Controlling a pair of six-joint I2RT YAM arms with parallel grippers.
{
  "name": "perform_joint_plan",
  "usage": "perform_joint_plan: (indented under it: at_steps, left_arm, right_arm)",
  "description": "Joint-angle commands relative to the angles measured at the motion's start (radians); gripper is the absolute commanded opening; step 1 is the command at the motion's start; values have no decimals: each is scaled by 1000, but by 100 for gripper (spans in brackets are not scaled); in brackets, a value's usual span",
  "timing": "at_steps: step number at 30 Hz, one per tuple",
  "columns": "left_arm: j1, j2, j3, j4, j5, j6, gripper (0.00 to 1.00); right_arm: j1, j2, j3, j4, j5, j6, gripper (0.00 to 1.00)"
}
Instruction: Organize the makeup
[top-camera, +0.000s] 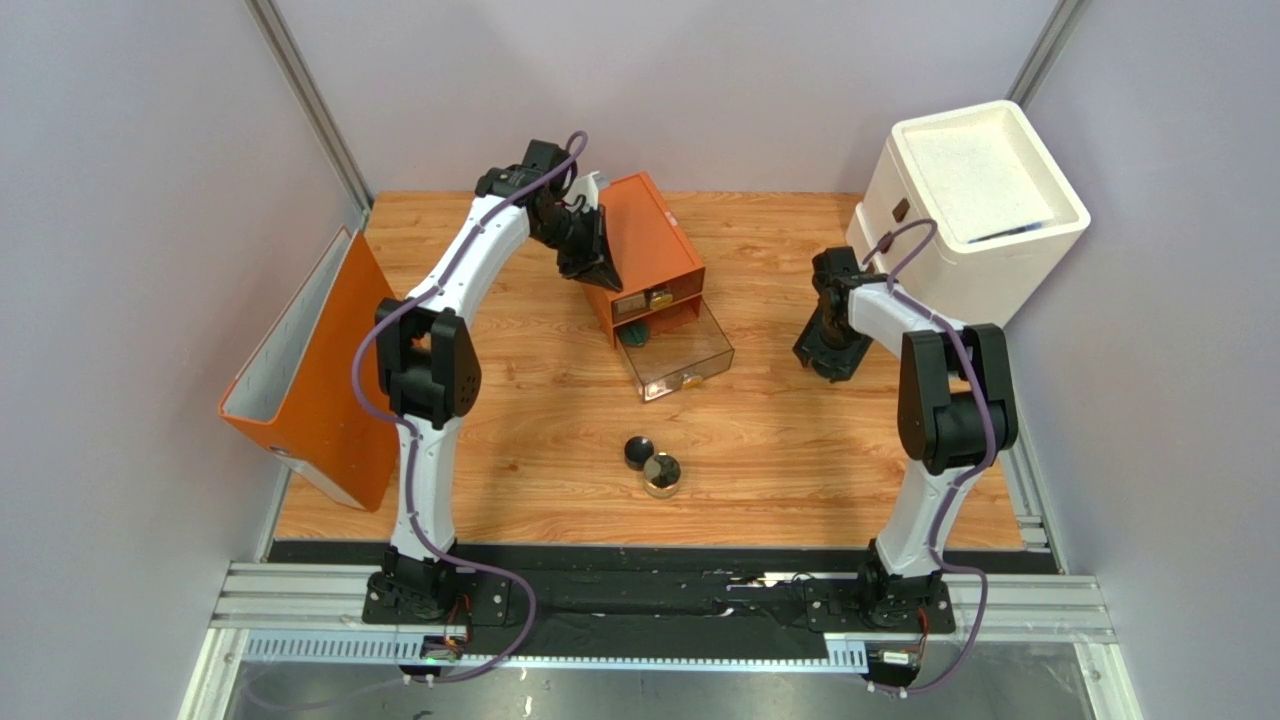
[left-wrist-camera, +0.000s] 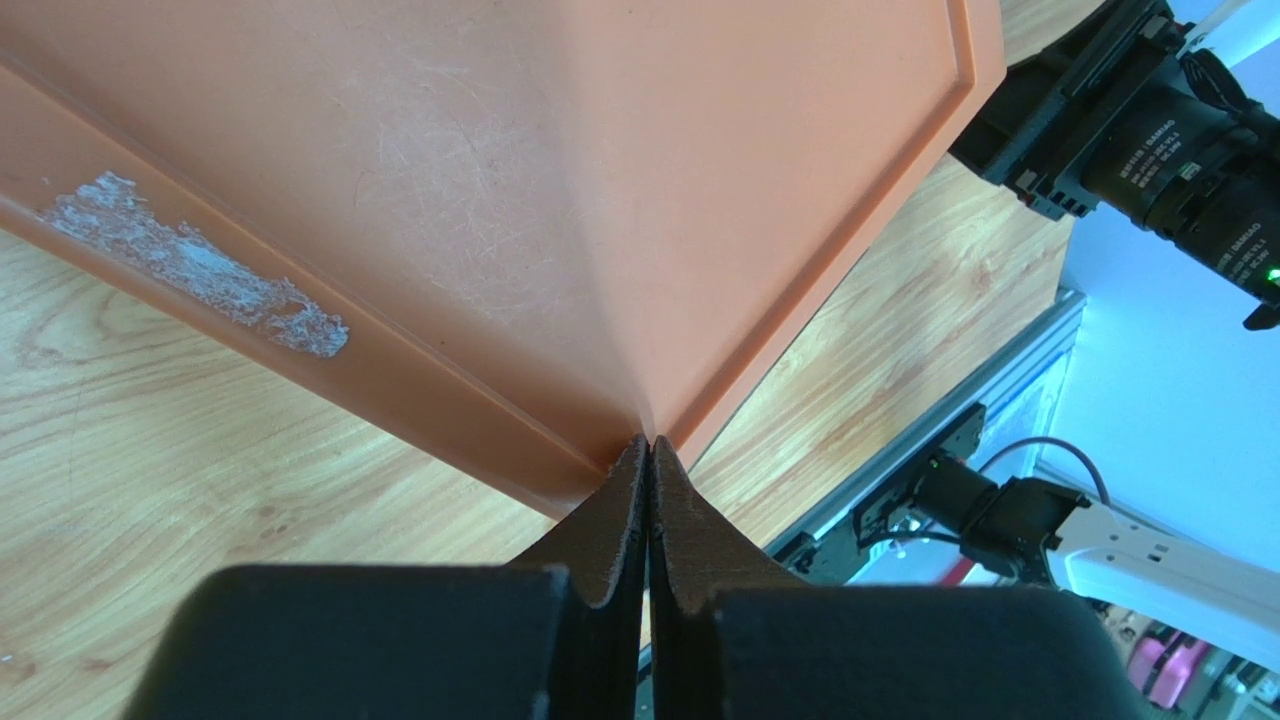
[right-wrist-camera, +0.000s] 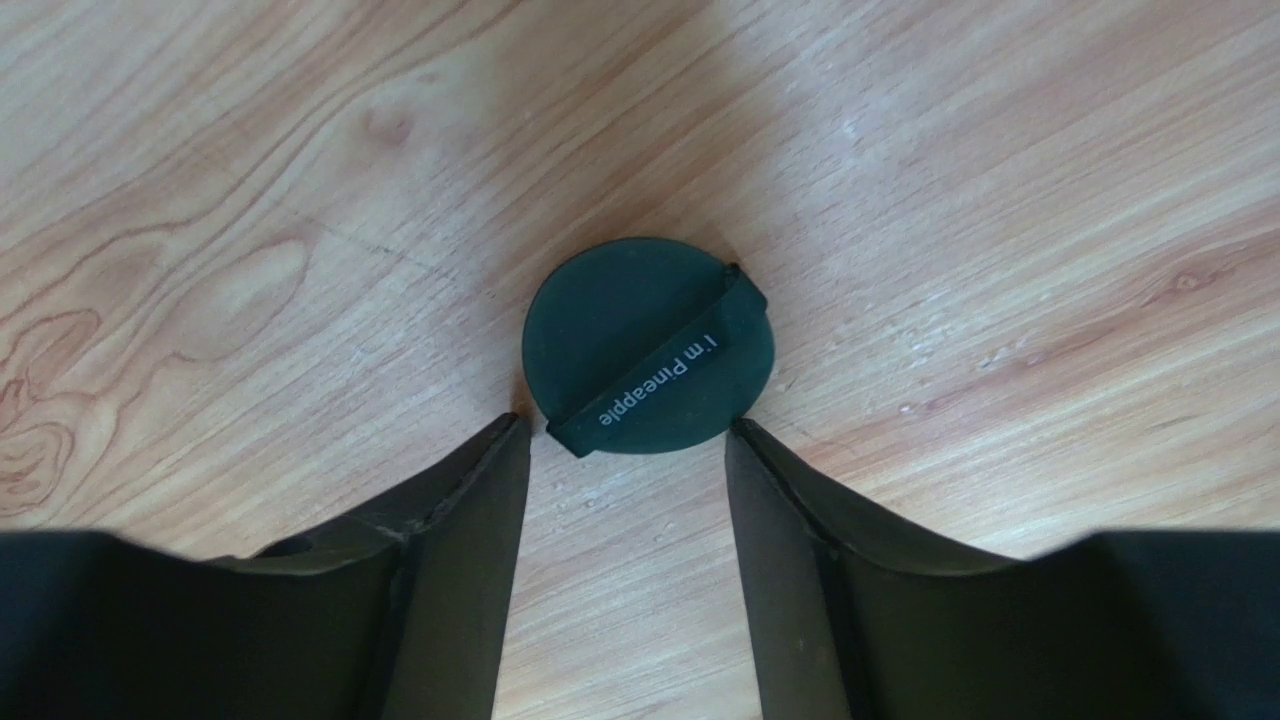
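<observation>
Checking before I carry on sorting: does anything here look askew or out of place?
The orange drawer box sits skewed to the table edges, its clear lower drawer pulled out. A big orange box stands at the table's left edge. Nothing looks spilled.

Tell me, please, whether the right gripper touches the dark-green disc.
Cannot tell: in the right wrist view the dark-green disc sits at the tips of the right gripper, gap unclear.
</observation>
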Motion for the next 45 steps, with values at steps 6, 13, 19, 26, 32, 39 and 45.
perform_joint_plan:
  at_steps: [6, 13, 19, 26, 32, 39, 45]
  left_arm:
    - [-1, 39, -48, -99, -130, 68, 0]
    - [-1, 43, -39, -101, -131, 68, 0]
    - [1, 45, -37, -101, -134, 66, 0]
    - [1, 48, -33, -93, -131, 60, 0]
    - [-1, 48, -36, -92, -130, 60, 0]
    - [1, 46, -36, -92, -128, 60, 0]
    - [-1, 39, -40, -90, -130, 58, 0]
  right_arm:
    - [-54, 89, 30, 33, 4, -36, 33]
    - [-51, 61, -17, 82, -59, -86, 0]
    - [-28, -48, -4, 89, -108, -125, 0]
    - [61, -193, 44, 94, -209, -156, 0]
    - [156, -288, 52, 115, -314, -140, 0]
    - [286, -241, 91, 167, -414, -96, 0]
    - [377, -109, 196, 164, -449, -78, 0]
